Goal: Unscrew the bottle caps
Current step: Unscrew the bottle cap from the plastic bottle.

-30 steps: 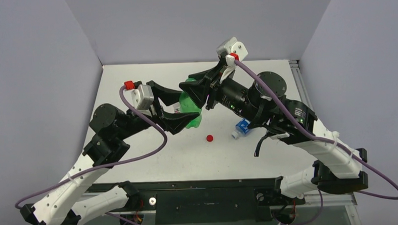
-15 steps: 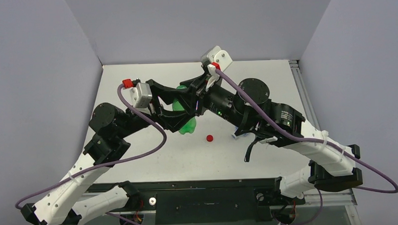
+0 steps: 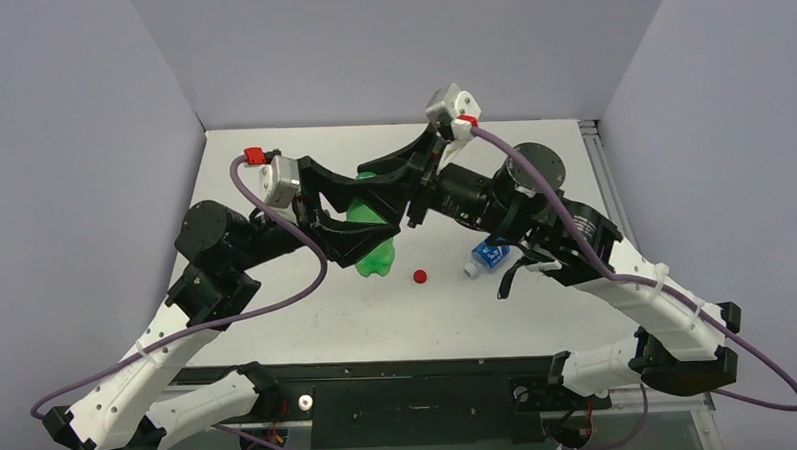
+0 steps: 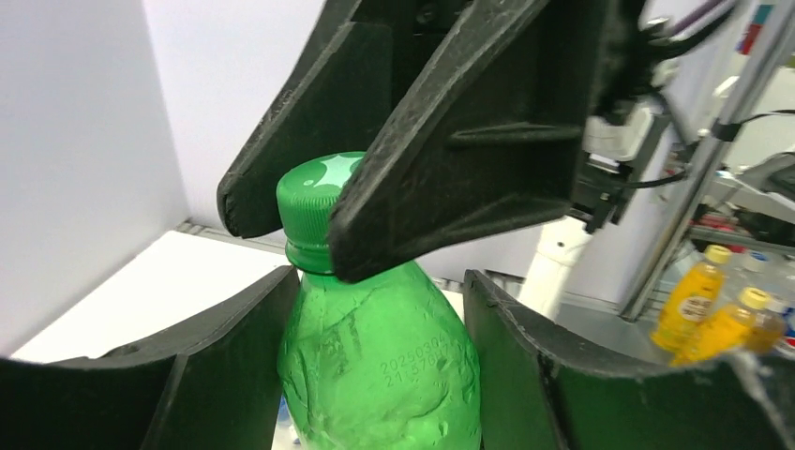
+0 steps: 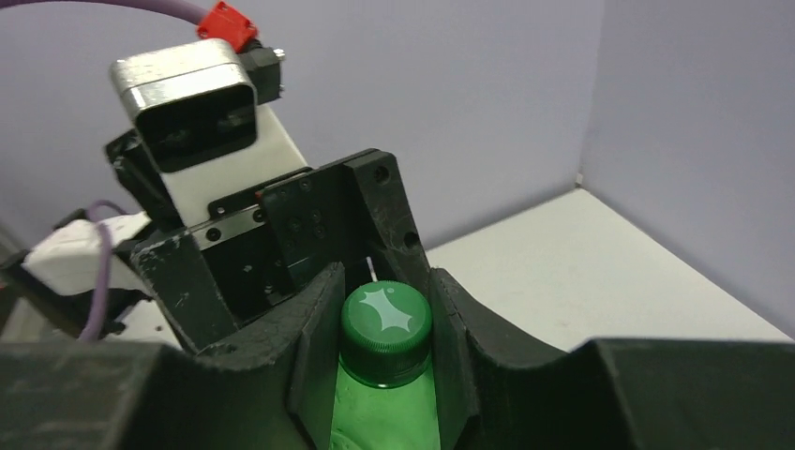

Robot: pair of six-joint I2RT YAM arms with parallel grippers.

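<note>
The all-green bottle (image 3: pixel 377 258) (image 4: pixel 380 366) hangs tilted above the table, and my left gripper (image 3: pixel 357 224) (image 4: pixel 380 314) is shut on its body, one finger on each side. The green bottle cap (image 4: pixel 314 202) (image 5: pixel 385 323) sits on the bottle's neck, and my right gripper (image 3: pixel 401 190) (image 5: pixel 384 292) is shut on it from above. In the left wrist view, the right gripper's black fingers (image 4: pixel 459 141) straddle the cap. A loose red cap (image 3: pixel 419 276) lies on the table just right of the bottle's base.
A clear bottle with a blue label (image 3: pixel 486 255) lies on its side under the right arm. Both arms cross over the middle of the white table (image 3: pixel 272 149). Grey walls close in the back and sides.
My right wrist swung left and then back right while staying on the green cap. The green bottle's base drifted a little toward the near left. The left grip held.
</note>
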